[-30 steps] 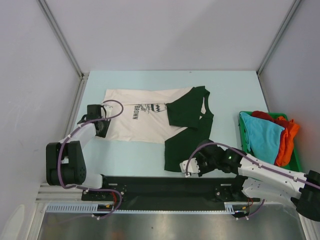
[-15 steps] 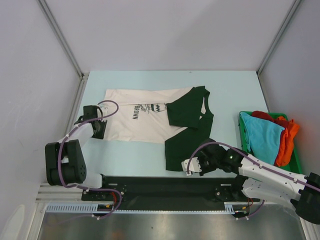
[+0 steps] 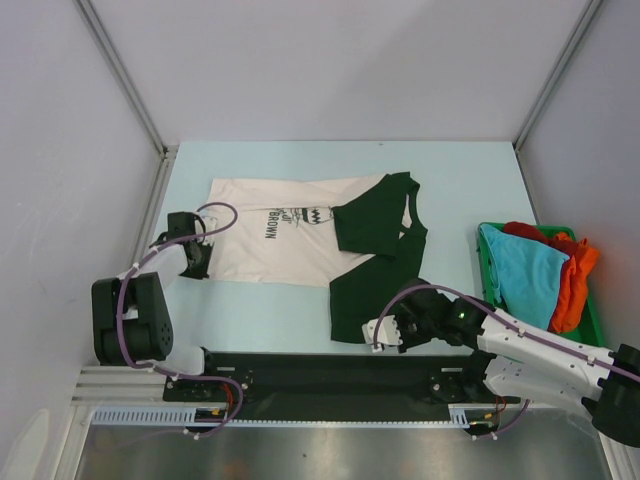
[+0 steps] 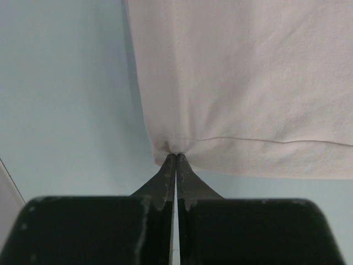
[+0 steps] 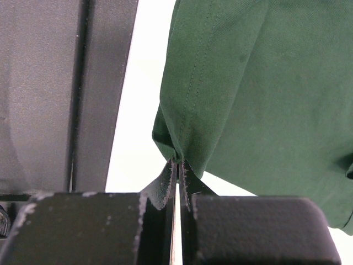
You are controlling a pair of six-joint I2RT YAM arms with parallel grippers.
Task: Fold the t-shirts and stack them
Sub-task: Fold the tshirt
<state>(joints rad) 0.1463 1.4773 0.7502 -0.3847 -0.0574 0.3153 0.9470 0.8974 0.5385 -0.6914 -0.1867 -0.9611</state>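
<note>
where the left gripper (image 4: 176,157) meets the cream t-shirt (image 4: 248,83), its jaws are pressed together, with the shirt's near left corner bunched between the tips. the right gripper (image 5: 177,163) is likewise closed tight, pinching a near corner of the same t-shirt's dark green sleeve just beside the black rail (image 5: 66,94). the shirt lies on the pale blue table (image 3: 300,165), a green sleeve overlapping the cream body's right side and covering part of its print. from above, the right arm hides some of the green hem. at the right, coloured cloths hide most of a green bin (image 3: 483,270).
</note>
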